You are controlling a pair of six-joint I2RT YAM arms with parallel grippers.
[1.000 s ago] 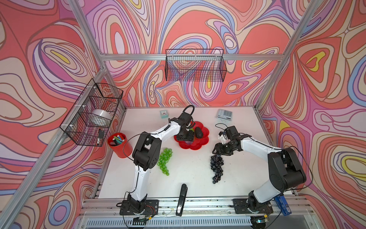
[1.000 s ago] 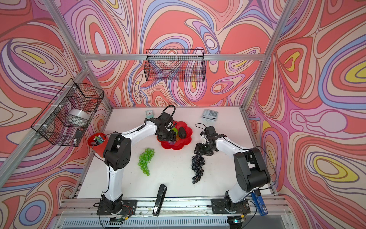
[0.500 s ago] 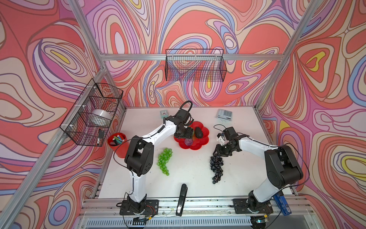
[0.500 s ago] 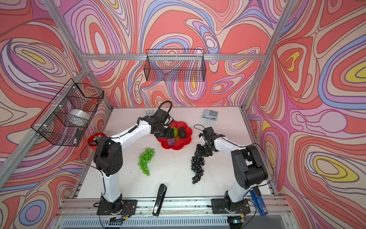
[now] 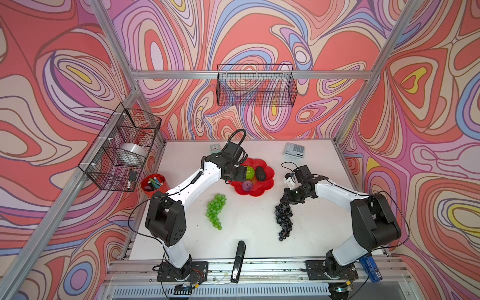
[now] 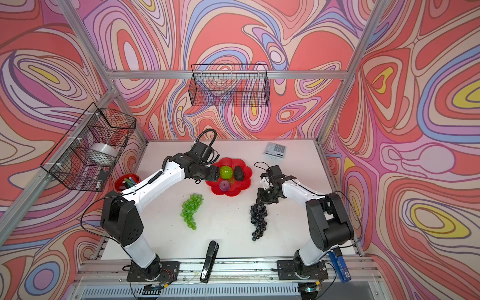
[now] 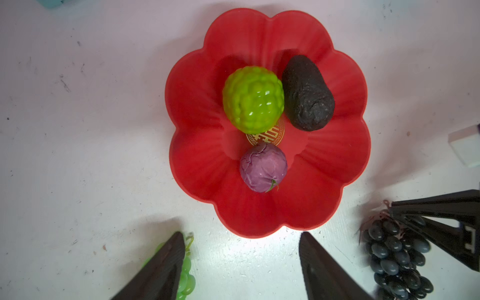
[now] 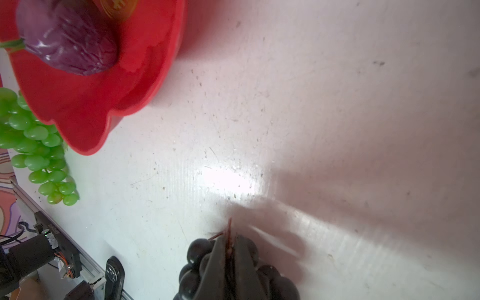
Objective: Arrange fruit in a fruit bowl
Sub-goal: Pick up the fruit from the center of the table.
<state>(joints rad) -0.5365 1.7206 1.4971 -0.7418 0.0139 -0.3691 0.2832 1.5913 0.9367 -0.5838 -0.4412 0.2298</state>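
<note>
- White table (image 5: 249, 223): a flat matte top that carries everything below.
- Left gripper (image 7: 241, 235): the claw is spread wide and empty, hovering over the bowl's left rim.
- Right gripper (image 8: 230, 237): the claw is pinched tight on the reddish stem at the top of the dark bunch.
- Glossy red flower-shaped fruit bowl (image 5: 262, 191): near the table's back edge, about midway between its side edges.
- Dark purple-black plastic grape bunch (image 5: 284, 219): lies on the table, toward the right edge and in front of the bowl.
- Green plastic grape bunch (image 5: 215, 209): on the table, just in front of the bowl's left side.
- Bright green bumpy ball (image 5: 250, 172): in the bowl, touching the avocado.
- Blackish rough avocado-shaped oval (image 5: 260, 173): in the bowl, at its back right.
- Small round purple fruit (image 5: 247, 186): in the bowl, near its front.
</note>
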